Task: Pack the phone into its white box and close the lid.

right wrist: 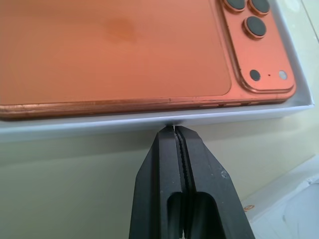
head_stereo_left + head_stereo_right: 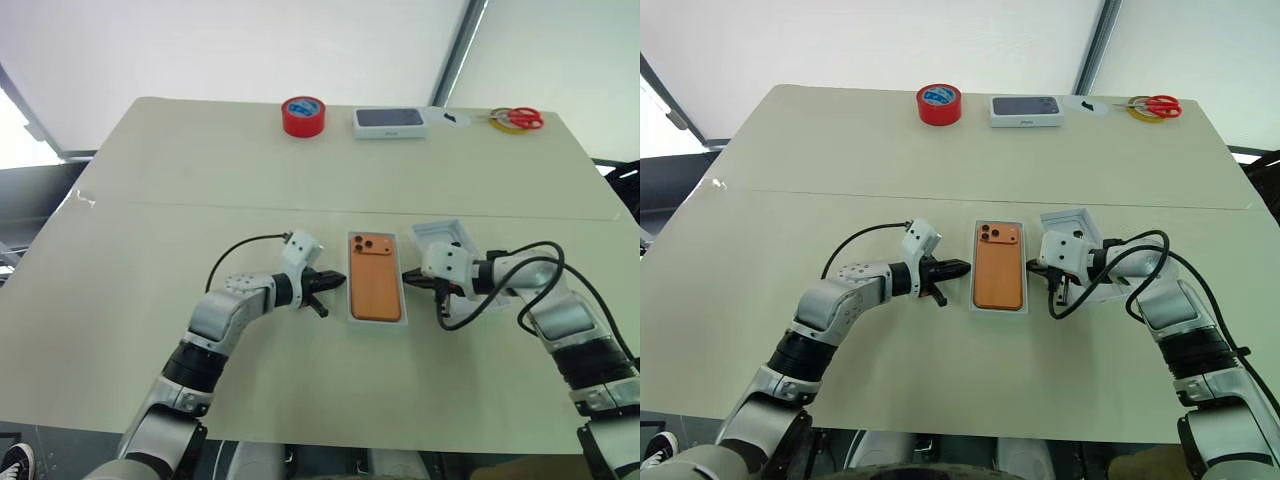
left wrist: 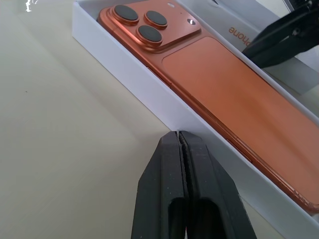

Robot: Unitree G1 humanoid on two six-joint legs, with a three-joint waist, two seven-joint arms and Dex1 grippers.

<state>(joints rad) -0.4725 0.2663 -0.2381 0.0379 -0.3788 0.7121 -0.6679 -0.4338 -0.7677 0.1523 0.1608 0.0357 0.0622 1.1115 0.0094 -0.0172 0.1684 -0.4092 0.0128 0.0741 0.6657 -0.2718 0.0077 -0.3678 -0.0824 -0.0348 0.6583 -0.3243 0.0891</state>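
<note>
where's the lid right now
The lid lies open side up on the table, just right of the white box holding the phone, partly behind the right gripper.

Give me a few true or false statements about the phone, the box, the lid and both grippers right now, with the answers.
1. The phone lies in the white box, cameras up. True.
2. The lid covers the box. False: it lies beside it, under the right arm.
3. The left gripper is open. False: shut, its tips at the box's wall.
4. The right gripper is shut. True.
5. The red tape roll sits beside the phone. False: it's at the far edge.
</note>
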